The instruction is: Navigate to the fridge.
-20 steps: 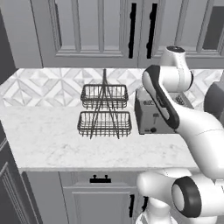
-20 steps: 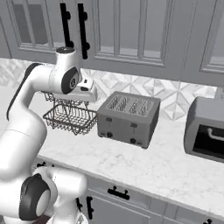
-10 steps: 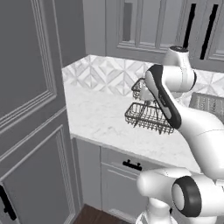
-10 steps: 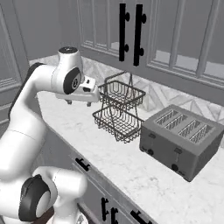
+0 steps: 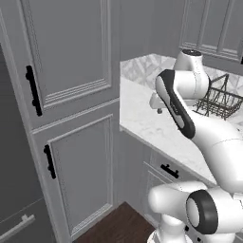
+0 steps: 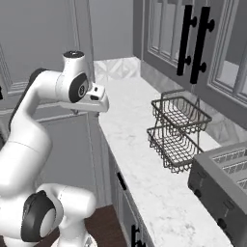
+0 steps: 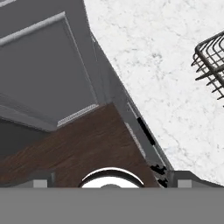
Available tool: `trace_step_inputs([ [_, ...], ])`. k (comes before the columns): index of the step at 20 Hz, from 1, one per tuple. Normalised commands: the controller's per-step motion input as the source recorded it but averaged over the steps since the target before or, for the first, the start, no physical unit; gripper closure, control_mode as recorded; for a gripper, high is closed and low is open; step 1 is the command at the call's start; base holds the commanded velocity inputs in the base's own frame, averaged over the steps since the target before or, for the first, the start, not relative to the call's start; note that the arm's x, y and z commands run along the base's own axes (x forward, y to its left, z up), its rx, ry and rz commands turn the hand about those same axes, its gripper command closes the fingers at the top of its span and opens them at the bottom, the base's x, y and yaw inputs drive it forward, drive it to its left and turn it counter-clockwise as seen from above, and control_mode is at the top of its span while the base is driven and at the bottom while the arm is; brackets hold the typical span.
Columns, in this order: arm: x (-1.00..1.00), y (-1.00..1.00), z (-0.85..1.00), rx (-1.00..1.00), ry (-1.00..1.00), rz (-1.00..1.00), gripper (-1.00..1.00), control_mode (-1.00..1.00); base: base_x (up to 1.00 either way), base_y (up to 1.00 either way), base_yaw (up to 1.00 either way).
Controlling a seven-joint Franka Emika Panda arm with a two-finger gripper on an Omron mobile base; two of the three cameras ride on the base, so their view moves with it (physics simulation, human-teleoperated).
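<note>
Fridge [image 5: 14,209]: dark grey flat front at the far left edge of the left base view, left of the tall panelled cabinet; a light-grey horizontal bar handle [image 5: 16,228] shows low on it. The rest of the unit is cut off by the frame edge.

Tall panelled cabinet [image 5: 71,118]: lighter grey, two doors stacked, each with a short black handle near its left edge. It stands between the fridge and the end of the counter, touching the counter's end.

Counter [image 5: 142,118]: white marbled top running away to the right of the tall cabinet; grey drawer fronts with black pulls below it. Dark wood floor [image 7: 78,140] lies in front of the cabinet's foot.

Wire basket [image 6: 178,132]: dark, two tiers, standing on the counter well right of the tall cabinet and close under the upper cabinets [image 6: 193,43] with long black handles. A corner of it shows at the right edge of the hand view.

Toaster [image 6: 224,183]: grey, slotted top, on the counter just beyond the basket, farther from the tall cabinet.

Arm: rises from the base, elbow bent high, forearm folded back down, wrist held over the counter's front edge near the tall cabinet. The hand looks steeply down at the counter edge, drawer fronts and floor.

Gripper [image 7: 105,180]: two grey tips at the bottom of the hand view, set wide apart, nothing between them.
</note>
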Motion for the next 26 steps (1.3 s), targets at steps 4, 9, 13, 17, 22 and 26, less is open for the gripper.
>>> trace_step_inputs([
  [4,0.0,0.0,0.0,0.0,0.0,0.0,-1.0,1.0,-0.66,-0.29,0.64],
  [9,0.0,0.0,0.0,0.0,0.0,0.0,-1.0,1.0,-0.39,-0.16,0.67],
  [13,0.0,0.0,0.0,0.0,0.0,0.0,-1.0,1.0,0.09,0.27,0.68],
  [17,0.0,0.0,0.0,0.0,0.0,0.0,-1.0,1.0,0.44,0.85,0.43],
  [22,0.0,0.0,0.0,0.0,0.0,0.0,-1.0,1.0,0.23,0.98,0.16],
  [26,0.0,0.0,0.0,0.0,0.0,0.0,-1.0,1.0,0.3,1.0,0.0],
])
